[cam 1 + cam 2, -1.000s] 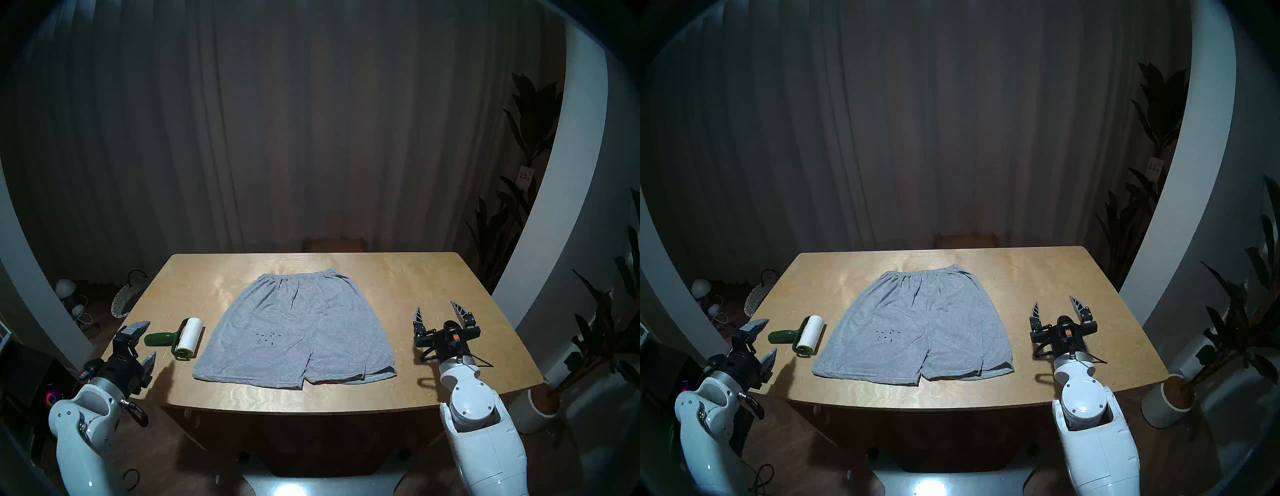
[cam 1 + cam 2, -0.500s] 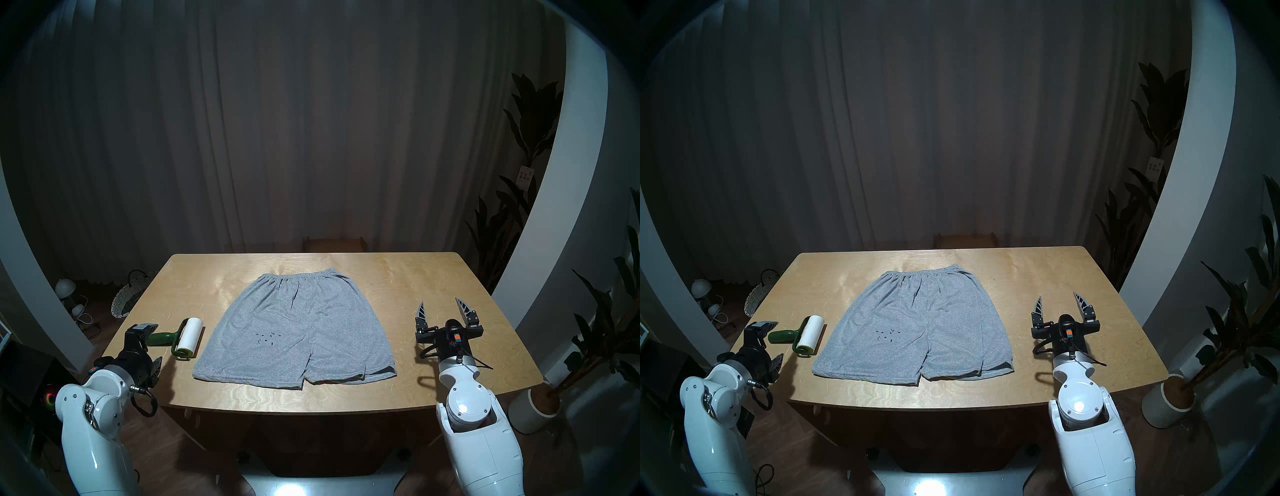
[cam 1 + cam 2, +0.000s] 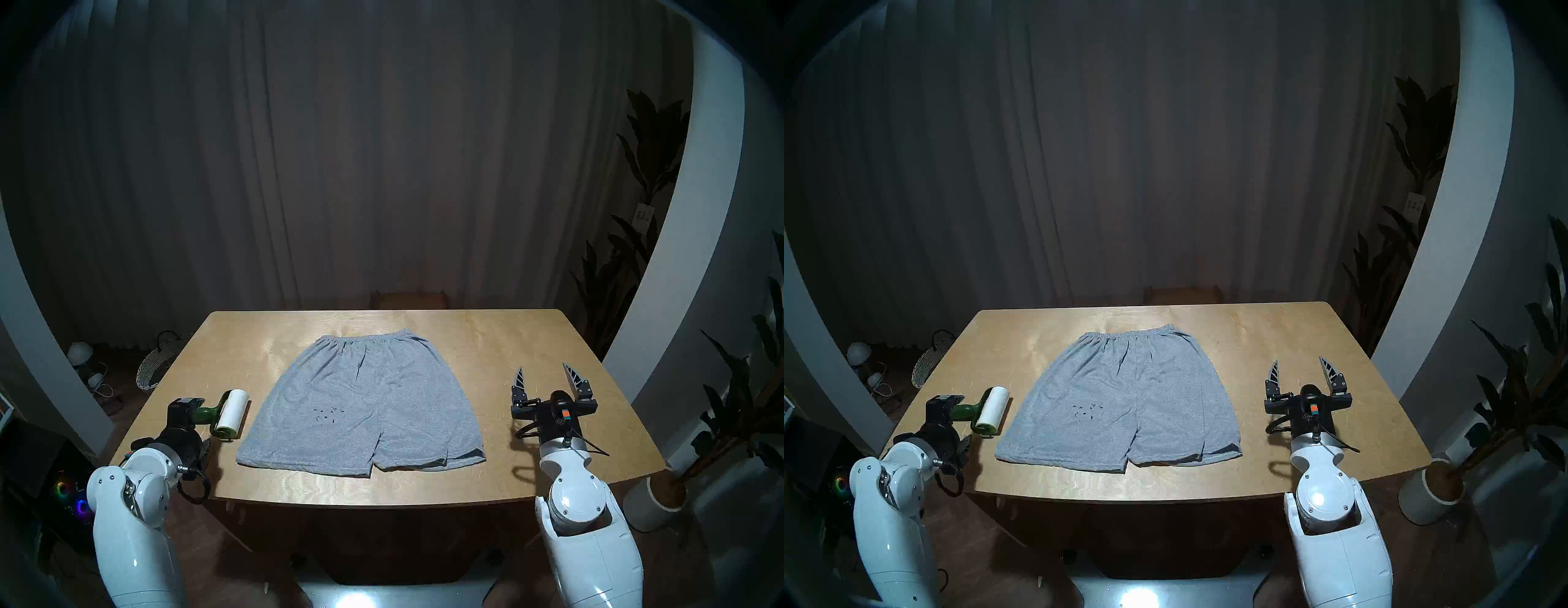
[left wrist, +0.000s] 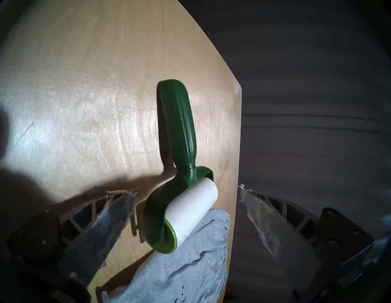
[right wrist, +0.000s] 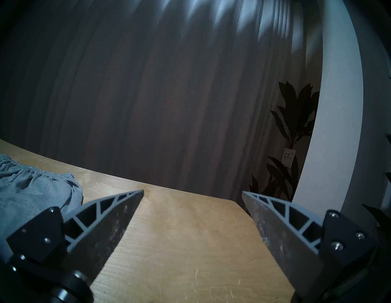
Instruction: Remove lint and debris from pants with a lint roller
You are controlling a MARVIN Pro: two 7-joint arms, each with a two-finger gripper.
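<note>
Broadly, the tan wooden surface (image 3: 424, 479) fills the lower middle of the head views, and the grey pants (image 3: 360, 407) lie flat at its centre, waistband toward the top of the frame, legs toward the bottom. Near the right edge of the surface the right hand (image 3: 545, 373) hovers with its fingers spread wide and nothing between them, well apart from the cloth. At the lower left of the frame the left hand (image 3: 193, 418) is over the handle end of the lint roller (image 3: 222, 414), which lies on the surface just beside the pants' left leg, white roll toward the cloth. In the left wrist view the fingers (image 4: 114, 213) stand apart at the bottom corners, with the roll end and frame lying between them while the green handle runs away toward mid-frame; they are not pinching it. Smallest of all, the lint and debris (image 3: 326, 415) sits as a scatter of dark specks on the left leg, a little below the middle of the pants. The step looks like the pick-up, and doing it well probably means centring on the handle, not the sticky roll, closing squarely across its width so it cannot twist, and lifting clear before swinging over so the hem is not dragged.
</note>
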